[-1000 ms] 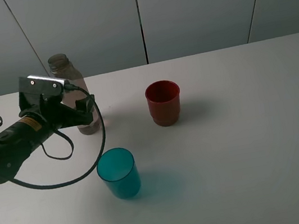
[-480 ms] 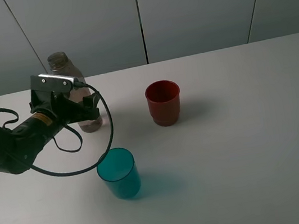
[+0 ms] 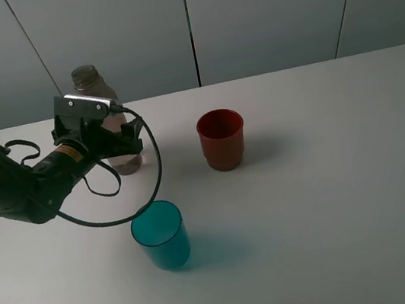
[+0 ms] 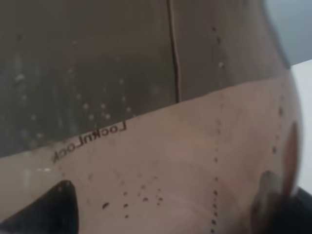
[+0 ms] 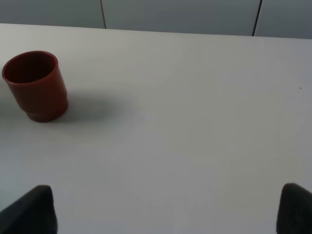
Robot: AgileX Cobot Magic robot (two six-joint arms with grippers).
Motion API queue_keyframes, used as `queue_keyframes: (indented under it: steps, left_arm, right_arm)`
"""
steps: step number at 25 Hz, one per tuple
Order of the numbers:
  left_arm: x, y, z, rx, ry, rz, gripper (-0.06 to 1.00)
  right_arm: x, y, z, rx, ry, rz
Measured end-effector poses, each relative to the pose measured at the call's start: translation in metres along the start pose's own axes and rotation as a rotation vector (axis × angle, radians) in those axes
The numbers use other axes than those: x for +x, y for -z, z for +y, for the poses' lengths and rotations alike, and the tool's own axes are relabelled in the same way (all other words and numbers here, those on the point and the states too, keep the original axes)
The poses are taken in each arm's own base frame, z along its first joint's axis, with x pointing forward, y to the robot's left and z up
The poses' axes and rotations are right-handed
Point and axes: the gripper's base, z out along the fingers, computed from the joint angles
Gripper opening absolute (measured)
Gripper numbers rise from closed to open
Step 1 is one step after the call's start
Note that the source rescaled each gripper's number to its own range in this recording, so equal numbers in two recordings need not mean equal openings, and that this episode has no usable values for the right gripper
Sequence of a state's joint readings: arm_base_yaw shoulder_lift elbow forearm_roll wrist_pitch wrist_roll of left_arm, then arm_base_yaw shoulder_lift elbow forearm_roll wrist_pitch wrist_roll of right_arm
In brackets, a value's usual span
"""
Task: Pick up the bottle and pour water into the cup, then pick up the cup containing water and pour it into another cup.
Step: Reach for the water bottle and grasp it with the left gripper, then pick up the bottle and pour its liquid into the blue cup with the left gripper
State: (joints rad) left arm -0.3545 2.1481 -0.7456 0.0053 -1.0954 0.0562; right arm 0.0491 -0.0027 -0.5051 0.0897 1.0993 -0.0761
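Observation:
The bottle [image 3: 88, 82] stands upright at the back left of the table, brownish and clear, with no cap. My left gripper [image 3: 125, 142] is open around its lower body. In the left wrist view the bottle [image 4: 161, 97] fills the picture, and a dark fingertip [image 4: 61, 204] shows on each side of it. The teal cup [image 3: 159, 234] stands nearer the front, apart from the arm. The red cup [image 3: 222, 139] [image 5: 35, 85] stands upright near the middle. My right gripper [image 5: 165, 212] is open above bare table, well away from the red cup.
The white table [image 3: 330, 178] stretches wide to the right of the cups. Grey wall panels [image 3: 257, 12] rise behind its far edge. A black cable [image 3: 153, 183] loops from the left arm down towards the teal cup's rim.
The left arm has moved right and towards the back, bringing its open fingers from beside the bottle to either side of it. The bottle has shifted slightly right and back; the cups have not moved.

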Motion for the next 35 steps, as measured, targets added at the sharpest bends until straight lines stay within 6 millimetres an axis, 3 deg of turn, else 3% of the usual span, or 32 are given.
queue_keyframes:
  steps: [3, 4, 5, 7, 24, 31, 35]
  left_arm:
    - [0.005, -0.003, 0.0, 0.002, -0.001, 0.006, 1.0]
    - [0.006, -0.003, -0.001, 0.004, -0.002, 0.011, 0.95]
    - [0.007, -0.003, -0.001, 0.005, -0.002, 0.014, 0.83]
    - [0.008, -0.003, 0.0, 0.001, 0.002, 0.012, 0.32]
    - [0.005, -0.003, -0.003, 0.024, 0.016, -0.029, 0.32]
    - [-0.032, 0.007, -0.022, 0.249, -0.133, -0.041, 0.32]
    - [-0.052, 0.023, -0.025, 0.307, -0.214, -0.022, 0.32]
  right_arm:
    - [0.0, 0.0, 0.0, 0.0, 0.0, 0.0]
    - [0.0, 0.0, 0.0, 0.0, 0.0, 0.0]
    - [0.0, 0.0, 0.0, 0.0, 0.0, 0.0]
    - [0.0, 0.0, 0.0, 0.0, 0.0, 0.0]
    - [0.0, 0.0, 0.0, 0.0, 0.0, 0.0]
    - [0.0, 0.0, 0.0, 0.0, 0.0, 0.0]
    - [0.0, 0.0, 0.0, 0.0, 0.0, 0.0]
